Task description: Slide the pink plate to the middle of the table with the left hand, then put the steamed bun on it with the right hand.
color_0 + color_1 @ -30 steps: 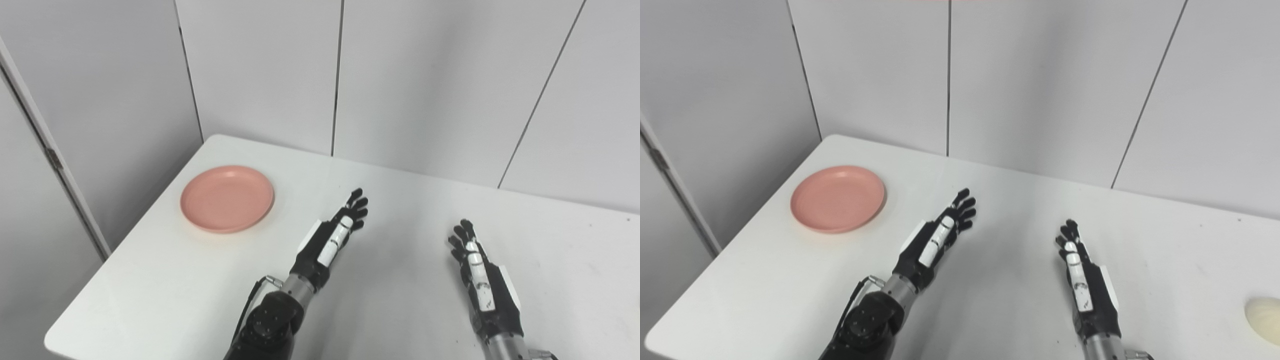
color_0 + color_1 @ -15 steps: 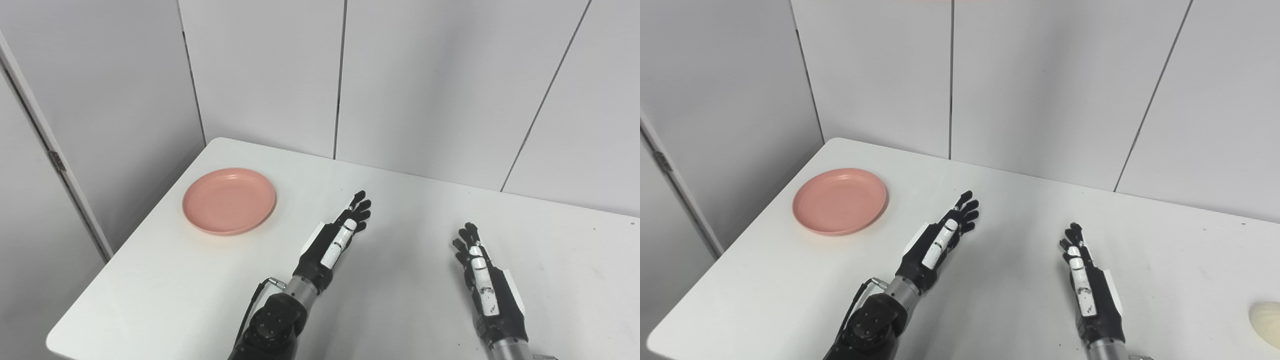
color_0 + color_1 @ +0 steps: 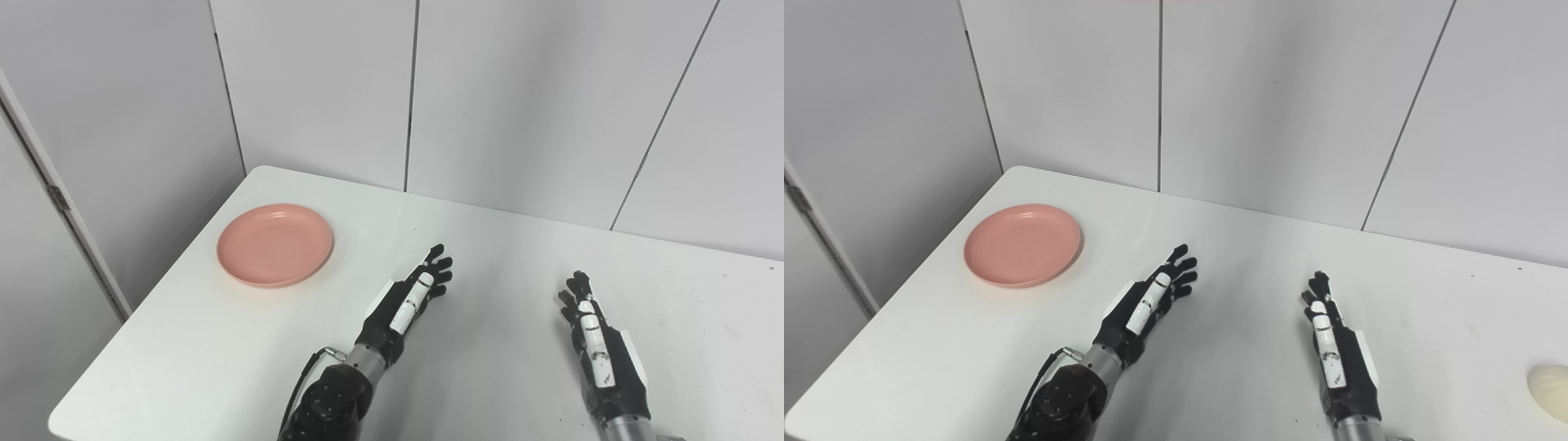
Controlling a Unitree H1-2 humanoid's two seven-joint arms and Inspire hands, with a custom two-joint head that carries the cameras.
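a white table with rounded corners stands in a corner, its far edge against a wall of pale grey panels split by thin dark vertical seams. a few small dark specks, perhaps scuffs, mark the tabletop toward its right side.

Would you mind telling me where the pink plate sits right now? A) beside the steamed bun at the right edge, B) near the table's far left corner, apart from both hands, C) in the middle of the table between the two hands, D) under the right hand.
B: the pink plate lies near the far left corner of the table, clear of the left hand and the right hand.
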